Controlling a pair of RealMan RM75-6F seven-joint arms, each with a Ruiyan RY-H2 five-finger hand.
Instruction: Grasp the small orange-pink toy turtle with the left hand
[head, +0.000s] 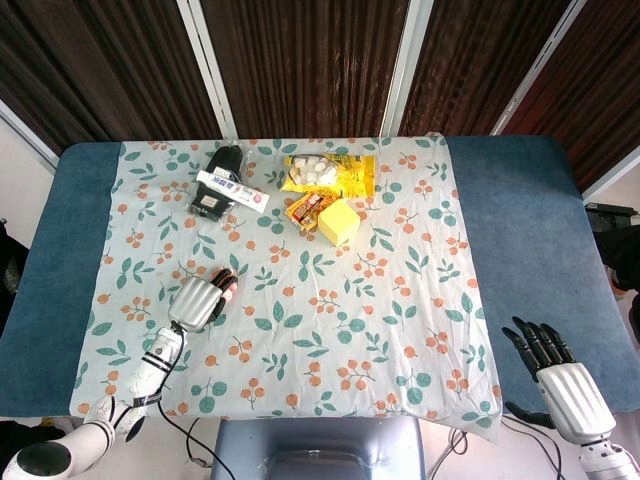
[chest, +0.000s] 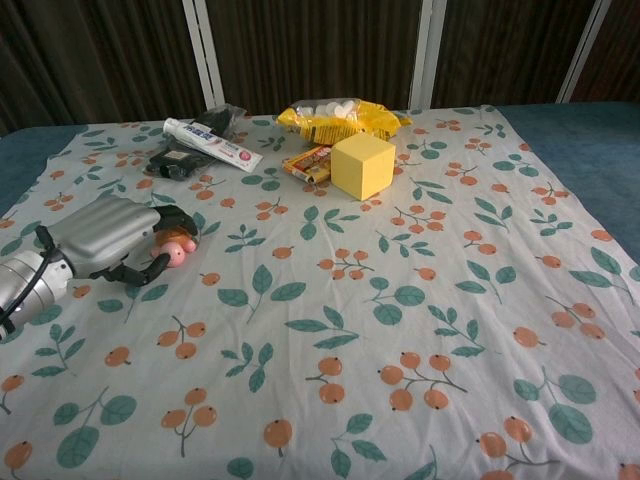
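Note:
The small orange-pink toy turtle sits on the floral cloth at the near left, mostly covered by my left hand. The hand's dark fingers arch over its shell and the thumb lies just in front of its pink head; the fingers are still apart and I see no firm grip. In the head view only a sliver of the turtle shows past the left hand. My right hand hovers off the cloth at the near right, fingers spread and holding nothing.
At the back of the floral cloth lie a toothpaste tube over a black item, a yellow snack bag, a small orange packet and a yellow cube. Blue table borders the cloth.

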